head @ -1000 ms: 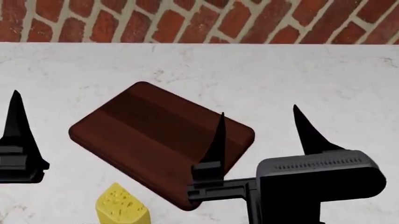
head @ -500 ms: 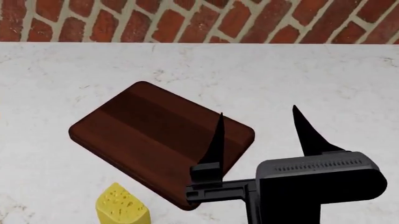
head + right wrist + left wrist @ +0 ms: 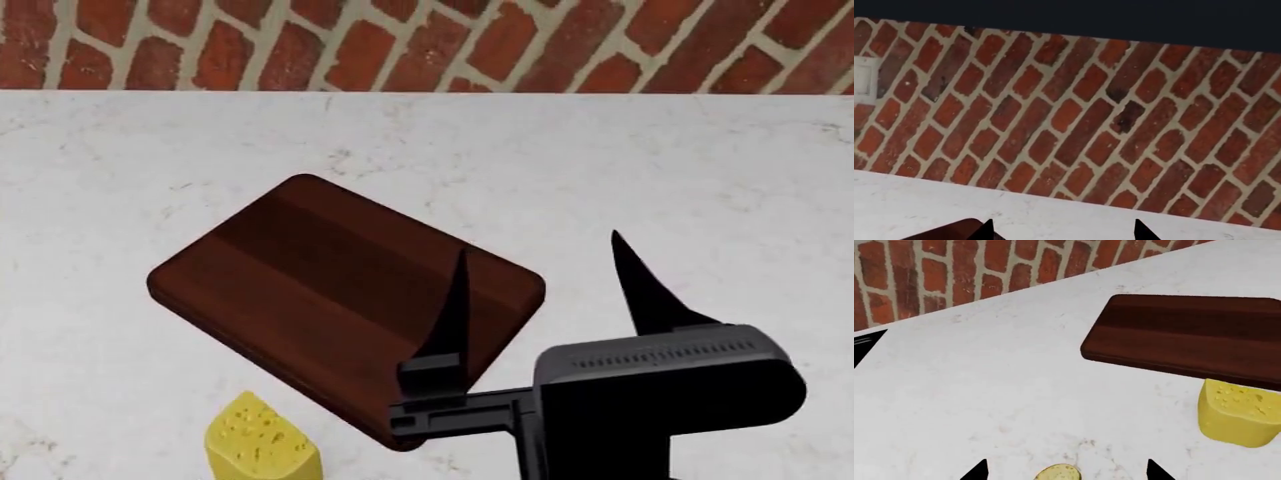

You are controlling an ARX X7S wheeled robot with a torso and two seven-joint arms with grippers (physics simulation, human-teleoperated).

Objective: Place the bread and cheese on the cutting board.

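Note:
The dark reddish-brown cutting board [image 3: 334, 300] lies at an angle on the white counter, with nothing on it. The yellow cheese [image 3: 260, 445] stands on the counter just off the board's near edge. In the left wrist view the cheese [image 3: 1237, 412] sits beside the board [image 3: 1187, 332]. The small tan bread [image 3: 1058, 473] lies flat on the counter, cut off by the frame edge. My left gripper [image 3: 1066, 469] is open, its tips wide apart on either side of the bread. My right gripper [image 3: 538, 245] is open and empty over the board's right corner [image 3: 947, 232].
A red brick wall [image 3: 427, 40] runs along the back of the counter. A white wall plate [image 3: 864, 80] shows on it. A dark recess [image 3: 864, 345] cuts into the counter at the far end of the left wrist view.
My left gripper has dropped out of the head view. The right gripper has shifted slightly left and nearer. Board and cheese have not moved.

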